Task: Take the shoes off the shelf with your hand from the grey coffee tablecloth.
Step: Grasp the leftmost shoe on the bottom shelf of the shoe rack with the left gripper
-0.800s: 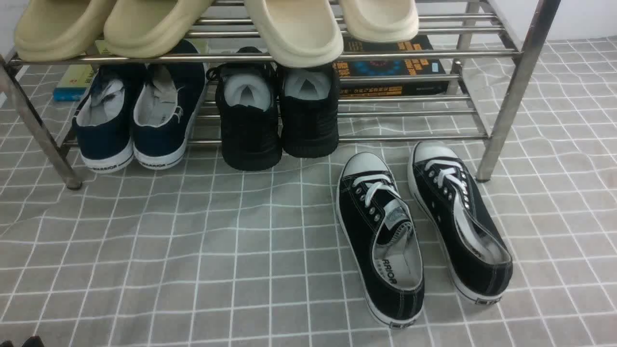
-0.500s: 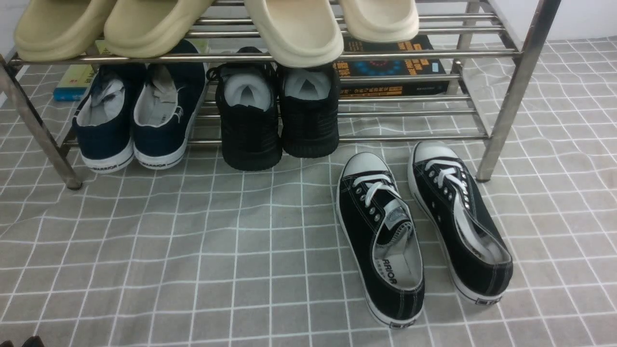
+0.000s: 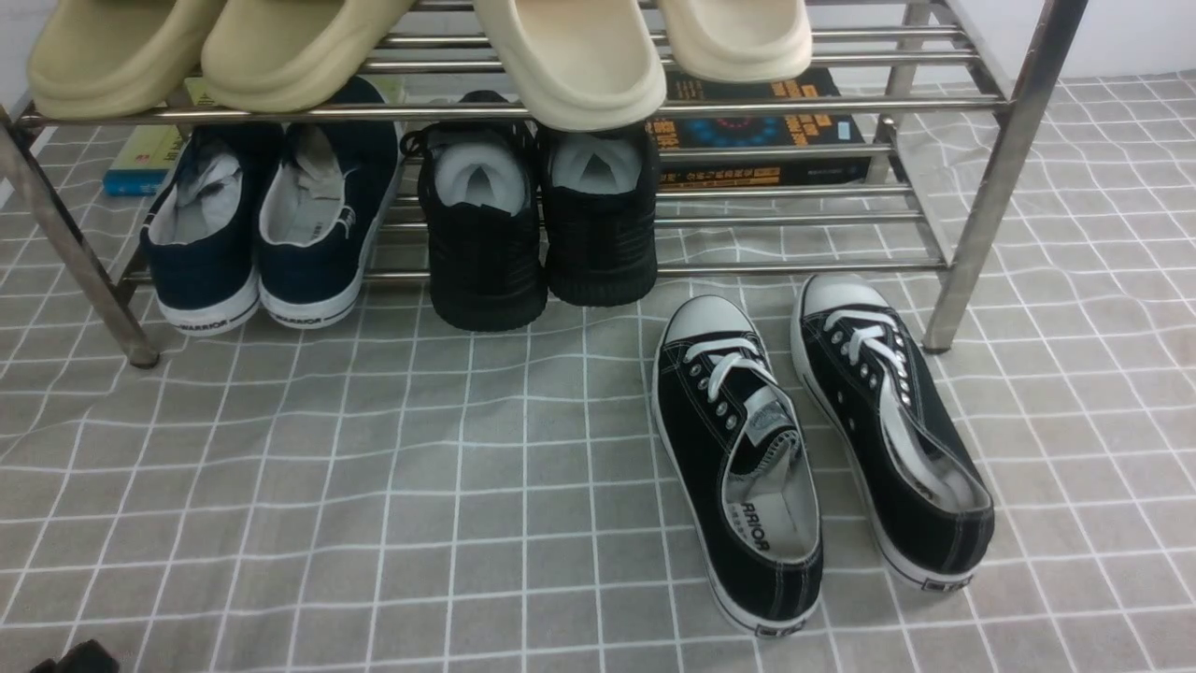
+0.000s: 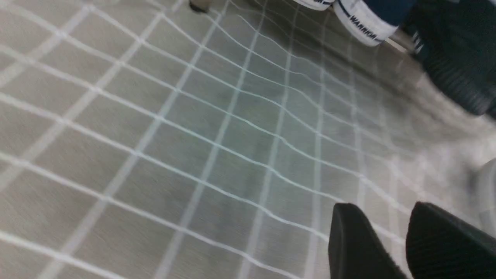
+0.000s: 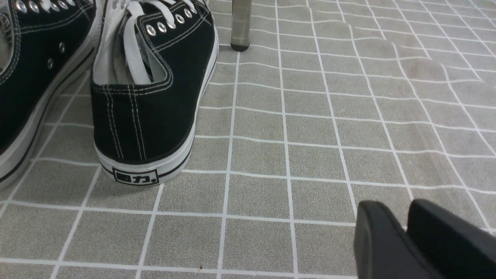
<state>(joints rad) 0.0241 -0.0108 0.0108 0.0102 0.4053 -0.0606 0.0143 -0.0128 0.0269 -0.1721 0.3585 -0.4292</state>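
Front view is lit evenly and fairly brightly from overhead, and is sharp throughout. Specular streaks are seen on the shelf tubes, but nothing is blown out. Soft shadows are cast under the lower tier and beside the black lace-up sneakers. Left wrist view is smeared by motion blur: the grey coffee tablecloth grid is streaked, the shoes are softened, and a bluish cast is noted mid-frame. Right wrist view is crisp and warmer in tone.
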